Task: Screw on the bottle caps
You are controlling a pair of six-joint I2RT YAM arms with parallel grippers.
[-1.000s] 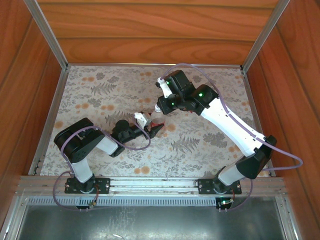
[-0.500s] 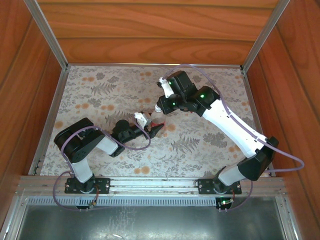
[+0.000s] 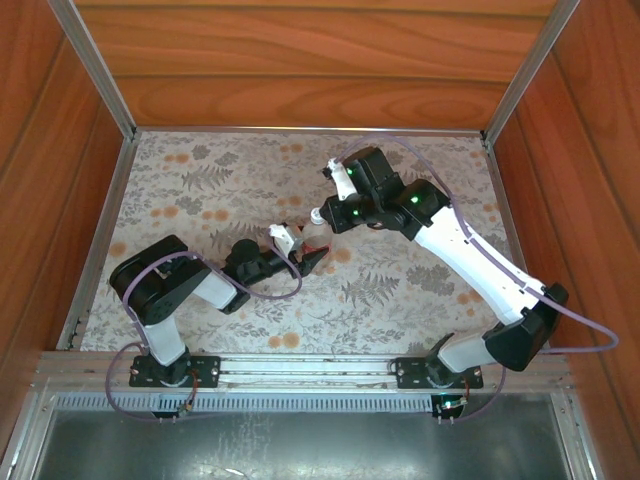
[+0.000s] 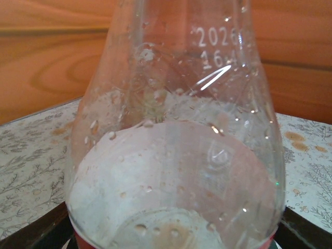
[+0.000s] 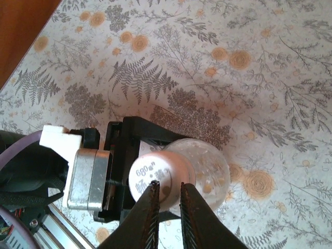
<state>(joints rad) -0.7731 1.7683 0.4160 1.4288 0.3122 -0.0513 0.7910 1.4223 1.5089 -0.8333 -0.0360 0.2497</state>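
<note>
A clear bottle with a red label stands upright on the floral table, and my left gripper is part open around its body. The bottle is very close in the left wrist view, with dark fingertips at the bottom corners. In the right wrist view I look straight down on the bottle and the white bottle cap sitting on its neck. My right gripper hovers just over the cap. Its two fingers are drawn nearly together, far narrower than the cap, with nothing between them. In the top view the right gripper is directly above the bottle.
The floral tabletop is walled in by wooden panels at the back and sides. The left arm's black gripper body and silver wrist block sit right beside the bottle under the right fingers.
The right arm's wrist has shifted a little to the right and turned, and its fingers have narrowed. The left arm and bottle have not moved.
</note>
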